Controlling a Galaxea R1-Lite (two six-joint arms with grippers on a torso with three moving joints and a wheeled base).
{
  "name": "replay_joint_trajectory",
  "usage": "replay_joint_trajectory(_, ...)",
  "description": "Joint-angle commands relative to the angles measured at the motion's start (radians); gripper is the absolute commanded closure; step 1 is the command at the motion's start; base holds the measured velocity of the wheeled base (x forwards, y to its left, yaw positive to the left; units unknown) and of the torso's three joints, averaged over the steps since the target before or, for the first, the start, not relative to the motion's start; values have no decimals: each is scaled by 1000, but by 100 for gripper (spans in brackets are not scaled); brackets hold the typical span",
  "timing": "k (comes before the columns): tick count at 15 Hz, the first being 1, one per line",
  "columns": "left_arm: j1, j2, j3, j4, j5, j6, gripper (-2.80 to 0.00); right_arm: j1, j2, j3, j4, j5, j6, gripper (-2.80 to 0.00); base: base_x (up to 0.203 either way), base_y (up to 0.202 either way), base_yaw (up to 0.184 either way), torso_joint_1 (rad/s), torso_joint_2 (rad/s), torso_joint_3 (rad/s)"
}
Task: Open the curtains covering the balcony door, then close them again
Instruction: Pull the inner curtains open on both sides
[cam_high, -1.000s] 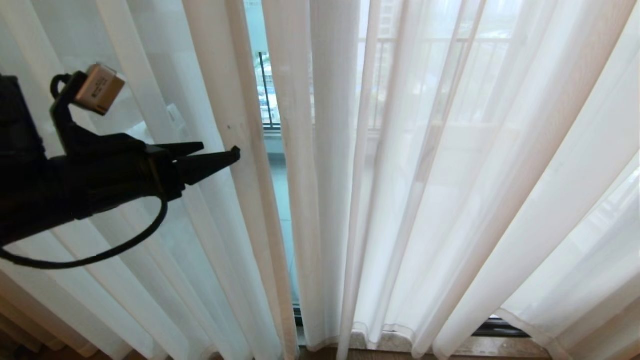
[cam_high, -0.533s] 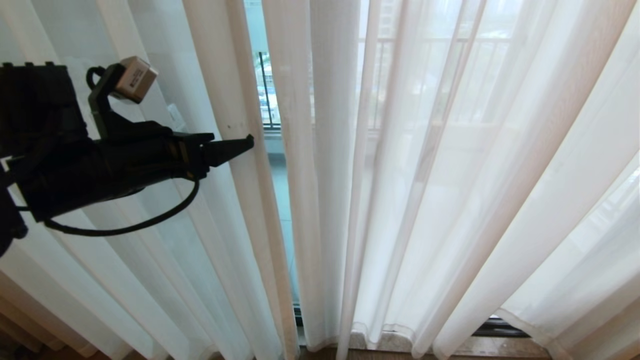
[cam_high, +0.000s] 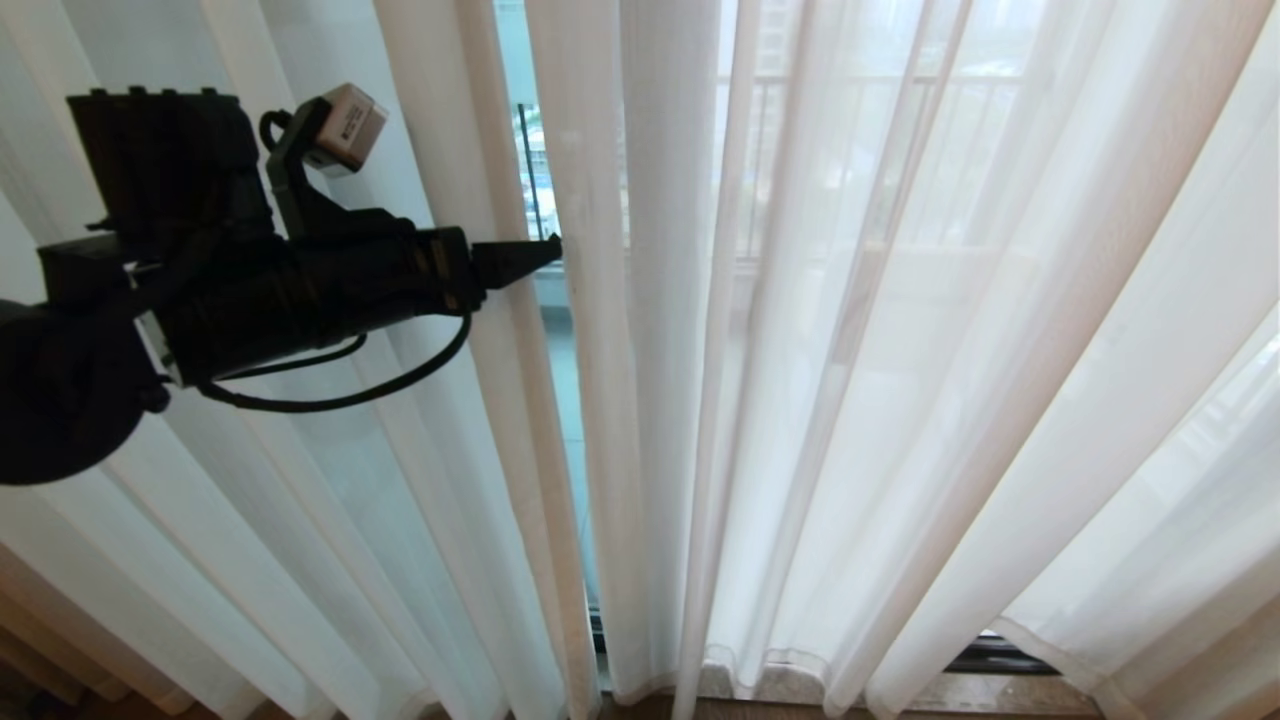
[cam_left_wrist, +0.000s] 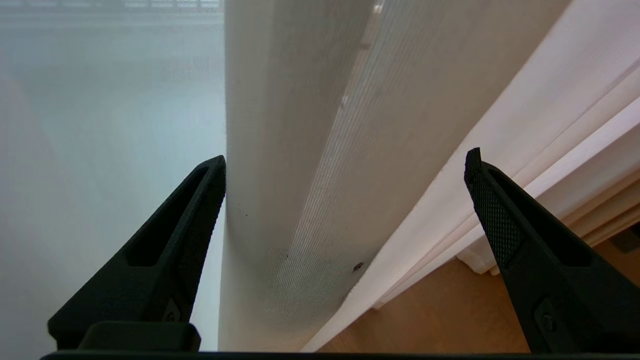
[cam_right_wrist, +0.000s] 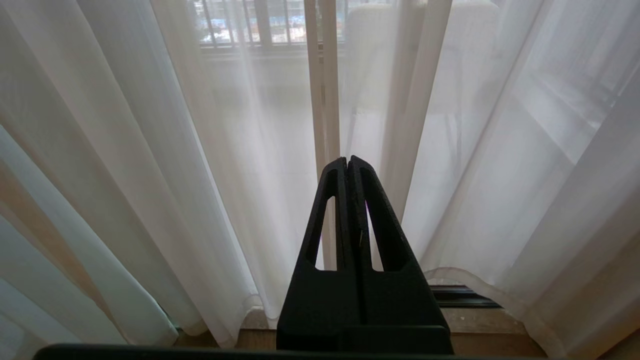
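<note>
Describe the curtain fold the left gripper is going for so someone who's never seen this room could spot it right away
Across the balcony door hang sheer white curtains, parted by one narrow gap of bare glass. The fold is the pleated edge bordering that gap on the left. Unlike its neighbours, it has the open left gripper level with it, one finger on either side.

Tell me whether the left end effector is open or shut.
Open: the left end effector has fingers spread wide, a fold of the curtains standing between them.

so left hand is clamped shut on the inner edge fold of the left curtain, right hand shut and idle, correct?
Not quite. The left hand is open: in the left wrist view its fingers straddle the curtain fold without gripping. The right hand is indeed shut and idle.
</note>
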Motion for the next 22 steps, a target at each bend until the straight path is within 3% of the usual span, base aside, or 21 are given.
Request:
replay_joint_trajectory(1,-2,22,-8,-3,-2,-1,-280,0,1,0,-1,0,0,0,0,0,0,0,0,0)
replay_joint_trajectory(10,-1,78,-93,-4,43,-36,-280,0,1,0,-1,0,0,0,0,0,0,0,0,0)
replay_joint_trajectory(16,-1,69,-80,-4,58,-38,-280,0,1,0,-1,0,0,0,0,0,0,0,0,0)
replay_joint_trajectory(22,7,9,12,-3,75,-36,-280,0,1,0,-1,0,0,0,0,0,0,0,0,0)
